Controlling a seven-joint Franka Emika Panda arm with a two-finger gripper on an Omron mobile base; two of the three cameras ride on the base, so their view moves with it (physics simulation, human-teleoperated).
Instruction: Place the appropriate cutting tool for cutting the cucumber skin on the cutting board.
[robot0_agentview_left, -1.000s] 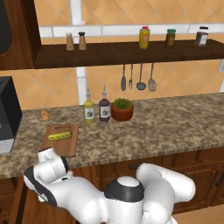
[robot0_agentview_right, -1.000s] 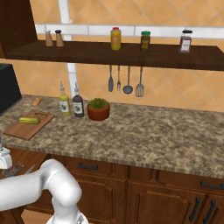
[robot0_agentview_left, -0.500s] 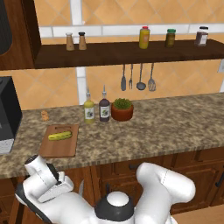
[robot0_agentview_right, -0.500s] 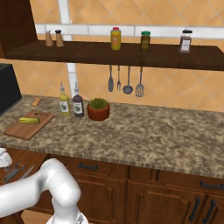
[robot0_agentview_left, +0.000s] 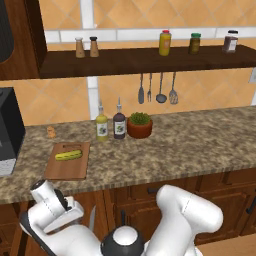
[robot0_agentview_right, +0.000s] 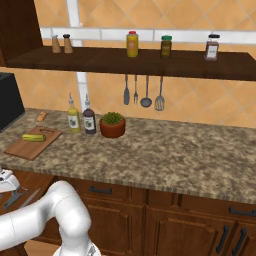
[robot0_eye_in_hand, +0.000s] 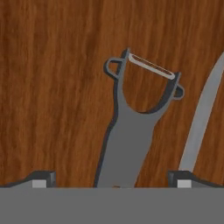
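In the hand view the gripper (robot0_eye_in_hand: 112, 180) stands wide, a fingertip (robot0_eye_in_hand: 40, 178) at each lower edge — the peeler (robot0_eye_in_hand: 131, 131) lies centred between them on brown wood (robot0_eye_in_hand: 52, 87), with a knife blade (robot0_eye_in_hand: 202, 118) near the right edge.

We saw even, soft rendered light with no clear source and no glare. The counter (robot0_agentview_left: 190, 145) was bright along its front edge, while the shelf (robot0_agentview_left: 145, 60) threw no visible shadow on the wall beneath. The hand view looked coarse and slightly blurred; the peeler (robot0_eye_in_hand: 131, 131) cast almost no shadow.
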